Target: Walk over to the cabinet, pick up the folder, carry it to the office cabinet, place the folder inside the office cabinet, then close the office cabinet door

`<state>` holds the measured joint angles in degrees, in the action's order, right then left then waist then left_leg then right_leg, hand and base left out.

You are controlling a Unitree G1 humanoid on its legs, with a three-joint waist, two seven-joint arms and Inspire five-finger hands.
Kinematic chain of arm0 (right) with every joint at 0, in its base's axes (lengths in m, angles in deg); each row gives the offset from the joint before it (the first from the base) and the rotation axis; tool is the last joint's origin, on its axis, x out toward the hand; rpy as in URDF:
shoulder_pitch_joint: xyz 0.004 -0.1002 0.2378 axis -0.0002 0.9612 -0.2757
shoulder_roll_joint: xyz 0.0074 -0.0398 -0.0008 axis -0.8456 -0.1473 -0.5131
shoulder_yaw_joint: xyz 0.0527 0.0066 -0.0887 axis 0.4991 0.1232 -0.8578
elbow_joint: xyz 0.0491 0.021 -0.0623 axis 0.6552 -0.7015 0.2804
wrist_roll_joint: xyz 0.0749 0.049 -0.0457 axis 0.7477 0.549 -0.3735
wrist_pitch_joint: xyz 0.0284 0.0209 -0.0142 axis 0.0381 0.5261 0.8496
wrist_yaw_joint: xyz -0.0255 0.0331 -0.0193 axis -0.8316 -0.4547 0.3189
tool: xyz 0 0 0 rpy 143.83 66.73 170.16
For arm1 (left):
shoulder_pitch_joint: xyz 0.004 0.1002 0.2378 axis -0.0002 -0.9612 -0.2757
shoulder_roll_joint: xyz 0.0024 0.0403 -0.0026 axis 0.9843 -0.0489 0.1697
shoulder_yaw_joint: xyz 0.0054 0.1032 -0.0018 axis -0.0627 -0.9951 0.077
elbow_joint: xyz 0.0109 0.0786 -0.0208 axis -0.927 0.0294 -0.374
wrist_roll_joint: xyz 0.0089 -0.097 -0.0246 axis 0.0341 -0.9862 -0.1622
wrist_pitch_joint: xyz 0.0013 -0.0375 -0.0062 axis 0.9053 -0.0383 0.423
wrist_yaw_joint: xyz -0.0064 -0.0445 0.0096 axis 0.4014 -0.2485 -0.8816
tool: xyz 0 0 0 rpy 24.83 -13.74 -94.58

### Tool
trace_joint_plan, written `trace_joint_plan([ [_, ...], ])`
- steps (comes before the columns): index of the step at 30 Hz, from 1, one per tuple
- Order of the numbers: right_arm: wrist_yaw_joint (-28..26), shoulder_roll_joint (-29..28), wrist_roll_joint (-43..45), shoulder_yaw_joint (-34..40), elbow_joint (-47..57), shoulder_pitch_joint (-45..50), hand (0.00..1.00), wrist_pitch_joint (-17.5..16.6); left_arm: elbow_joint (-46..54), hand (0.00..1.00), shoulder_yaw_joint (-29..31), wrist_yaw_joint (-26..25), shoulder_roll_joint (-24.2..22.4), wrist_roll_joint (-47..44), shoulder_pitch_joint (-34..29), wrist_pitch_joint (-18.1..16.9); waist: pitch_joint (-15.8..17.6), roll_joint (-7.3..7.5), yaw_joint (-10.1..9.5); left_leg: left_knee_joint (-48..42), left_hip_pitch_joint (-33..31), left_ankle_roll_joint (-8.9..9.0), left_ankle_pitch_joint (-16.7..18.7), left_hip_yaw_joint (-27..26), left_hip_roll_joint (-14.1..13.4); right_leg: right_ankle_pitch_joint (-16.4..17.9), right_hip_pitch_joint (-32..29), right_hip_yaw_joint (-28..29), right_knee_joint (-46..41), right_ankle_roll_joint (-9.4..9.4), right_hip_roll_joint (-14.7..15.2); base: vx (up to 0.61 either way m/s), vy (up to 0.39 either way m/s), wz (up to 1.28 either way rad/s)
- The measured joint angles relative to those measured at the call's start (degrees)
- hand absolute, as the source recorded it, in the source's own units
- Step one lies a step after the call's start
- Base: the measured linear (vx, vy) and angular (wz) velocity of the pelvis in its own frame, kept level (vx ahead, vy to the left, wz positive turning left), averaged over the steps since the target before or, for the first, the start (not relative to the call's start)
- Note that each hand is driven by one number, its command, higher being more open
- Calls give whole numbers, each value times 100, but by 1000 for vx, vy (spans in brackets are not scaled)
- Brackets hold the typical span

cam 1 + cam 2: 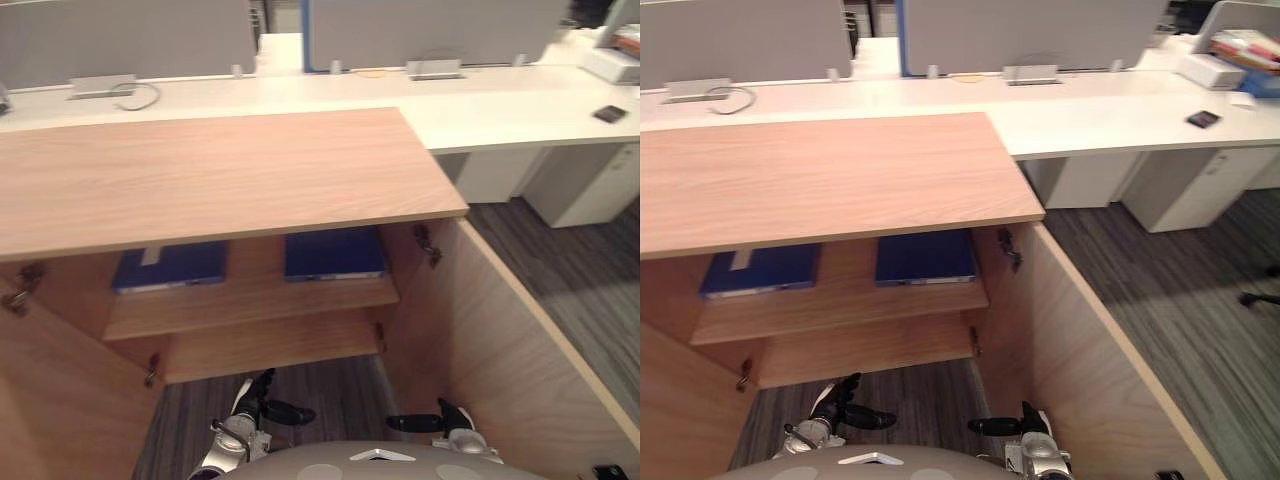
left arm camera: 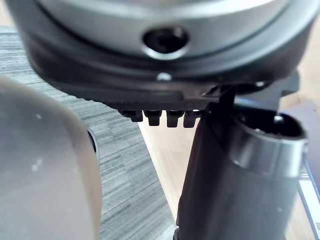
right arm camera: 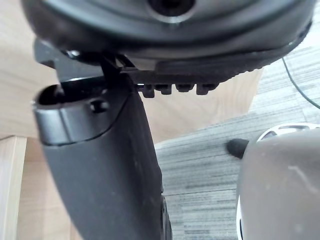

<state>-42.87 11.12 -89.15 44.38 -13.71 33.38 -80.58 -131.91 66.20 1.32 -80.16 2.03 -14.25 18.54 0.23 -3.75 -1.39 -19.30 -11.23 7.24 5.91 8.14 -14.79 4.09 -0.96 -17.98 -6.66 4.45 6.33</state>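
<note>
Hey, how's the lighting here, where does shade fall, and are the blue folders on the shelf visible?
Left eye view: the cabinet top is evenly lit and shades the shelf, so the left blue folder and right blue folder look dim but visible. Right eye view: the white desk is brightest, without glare. Left wrist view: the left hand is dark against lit carpet.

An office: long white desk [image 1: 500,105]; grey partition screens [image 1: 430,28]; drawer pedestal [image 1: 590,185]; carpet [image 1: 570,275].
</note>
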Motion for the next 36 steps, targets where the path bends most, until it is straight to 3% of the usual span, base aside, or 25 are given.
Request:
trace_joint_plan([
  [1, 13, 2, 2, 63, 8, -24, 100, -20, 2, 100, -38, 73, -23, 5, 24, 4, 24, -105, -10, -913, -189, -96, 430, -405, 6, -52, -9, -14, -25, 39, 40, 163, 409, 8],
  [2, 17, 36, 10, 80, 54, 18, 100, -49, -3, 100, -215, 121, -7, 65, -21, -1, 14, -177, 15, -1536, -232, -172, 630, -1011, -33, -113, 45, 21, -27, 129, 91, 217, 424, -3],
  [3, 13, 17, 26, 82, 88, 52, 100, -71, 7, 100, -266, 142, -8, 134, -26, -19, 23, -189, 31, -1519, -247, -164, 582, -1255, -57, -133, 90, 22, -22, 172, 90, 135, 392, 6],
  [4, 6, -6, 180, 130, 96, 83, 100, -74, 1, 100, -412, 146, 5, 238, -54, -66, -19, -190, 127, -958, -27, -177, 562, -1483, 102, -130, 62, 105, 39, 174, 201, 0, 244, 40],
  [5, 10, -41, 235, 204, 90, 101, 100, -96, -12, 100, -602, 170, 82, 254, -23, -78, -99, 34, 278, 71, 252, -83, 379, -1466, 375, -198, -55, 96, 115, 106, 396, 119, 202, 55],
  [6, 22, -162, 256, 381, 48, 171, 100, -113, -26, 100, -668, 201, 193, 259, 92, -72, -32, 292, 330, -268, 273, -226, 471, -1661, 567, -360, -99, -31, 166, 127, 755, 230, 109, 52],
  [7, 23, -161, 303, 517, 76, 216, 100, -128, 6, 100, -669, 248, 174, 222, 106, -53, -1, 308, 315, -831, 168, -232, 644, -1749, 488, -437, -115, -80, 172, 137, 774, 466, 71, 31],
  [8, 24, -148, 513, 785, 184, 263, 100, -120, 2, 100, -824, 268, 100, 249, 99, -52, -27, 81, 316, -1117, 249, -104, 817, -1751, 241, -526, -141, -174, 197, 232, 655, 439, 136, 42],
  [9, 66, -4, 563, 1013, 162, 276, 100, -124, 2, 100, -1003, 336, 18, 252, 137, -49, -29, -114, 414, -623, 317, -9, 1139, -1712, 232, -562, -230, -352, 167, 293, 597, 354, 167, 59],
  [10, 92, -18, 564, 1109, 89, 251, 100, -104, 5, 100, -1079, 369, 49, 253, 194, -50, 7, -71, 456, -489, 335, -49, 1091, -1700, 350, -574, -229, -377, 175, 305, 672, 183, 163, 63],
  [11, 109, -91, 560, 1175, -8, 339, 100, -57, 159, 100, -1124, 444, 125, 223, 128, -15, 88, 149, 447, -260, 446, -120, 931, -1657, 559, -671, -209, -392, 155, 249, 839, 71, 78, 39],
  [12, 112, -123, 563, 1181, -8, 392, 100, -55, 233, 100, -1112, 479, 169, 206, 97, 24, 100, 159, 446, -257, 431, -128, 917, -1613, 603, -671, -208, -408, 128, 249, 876, 11, 57, 24],
  [13, 119, -165, 567, 1235, -5, 468, 100, -54, 340, 100, -1129, 509, 227, 225, 53, 25, 89, 258, 447, -257, 450, -142, 909, -1603, 651, -671, -209, -406, 50, 250, 938, -62, 33, 10],
  [16, 120, -205, 567, 1231, 16, 469, 100, -69, 460, 100, -1249, 529, 440, 223, -3, 25, 65, 330, 468, -172, 465, -164, 864, -1589, 736, -644, -268, -405, -22, 257, 1027, -65, 23, 2],
  [21, 120, -223, 563, 1181, 53, 436, 100, -39, 596, 100, -1301, 569, 516, 234, -21, 32, 121, 485, 450, 401, 661, -230, 473, -1535, 1045, -652, -294, -499, -54, 268, 1286, -17, 66, 13],
  [26, 111, -311, 561, 1105, 151, 419, 100, 43, 743, 100, -1338, 577, 543, 249, -58, 26, 199, 664, 435, 681, 1066, -294, 411, -1620, 1289, -653, -149, -378, -244, 256, 1558, 6, 119, 0],
  [30, 85, -332, 567, 881, 265, 430, 100, 61, 721, 100, -1349, 565, 614, 302, -89, 24, 250, 699, 455, 853, 1322, -322, 403, -1788, 1254, -924, -106, -131, -278, -108, 1474, -28, 73, -22],
  [32, 43, -323, 567, 704, 355, 425, 100, 56, 632, 100, -1383, 564, 638, 407, -20, 22, 307, 646, 463, 861, 1375, -334, 406, -1926, 1104, -1332, -302, 351, -461, -106, 1251, -61, 102, -26],
  [35, 12, -244, 567, 344, 461, 424, 100, 53, 488, 100, -1450, 570, 635, 455, 115, 19, 378, 637, 451, 930, 1366, -474, 288, -2074, 935, -1860, -439, 487, -314, 40, 1084, -83, 55, -30],
  [36, 9, -228, 570, 257, 476, 424, 100, 51, 446, 100, -1449, 569, 614, 458, 133, 18, 390, 648, 459, 952, 1362, -494, 270, -2119, 925, -1776, -467, 547, -360, 5, 1073, 62, -17, -21],
])
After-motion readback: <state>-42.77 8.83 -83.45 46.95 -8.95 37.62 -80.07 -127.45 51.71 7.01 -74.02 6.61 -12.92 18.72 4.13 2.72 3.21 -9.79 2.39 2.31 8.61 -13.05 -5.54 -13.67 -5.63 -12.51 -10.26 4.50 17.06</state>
